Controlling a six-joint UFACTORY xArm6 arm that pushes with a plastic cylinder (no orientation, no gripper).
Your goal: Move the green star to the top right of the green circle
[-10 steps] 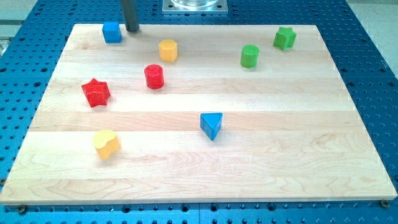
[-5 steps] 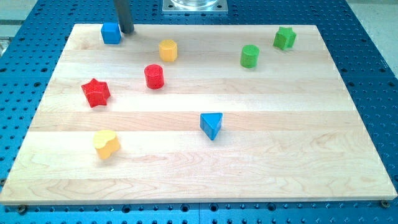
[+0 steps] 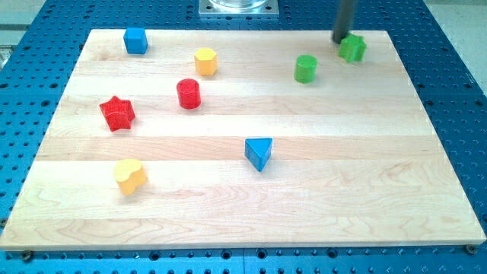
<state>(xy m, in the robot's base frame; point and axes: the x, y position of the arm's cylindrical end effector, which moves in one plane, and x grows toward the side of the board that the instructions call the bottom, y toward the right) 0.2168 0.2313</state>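
My tip [image 3: 339,39] stands touching, or nearly touching, the upper left edge of the green star [image 3: 352,49], which already lies up and to the right of the green circle [image 3: 305,68] on the pale wooden worktop [image 3: 342,167]. There is no gripper, only a bare dark rod. I judge that short, light nudges suit it best: the smooth, matte little block should slide easily.

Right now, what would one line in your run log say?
tip: at green star's upper left, touching or nearly | green star: up-right of green circle | other blocks: apart, to the view's left
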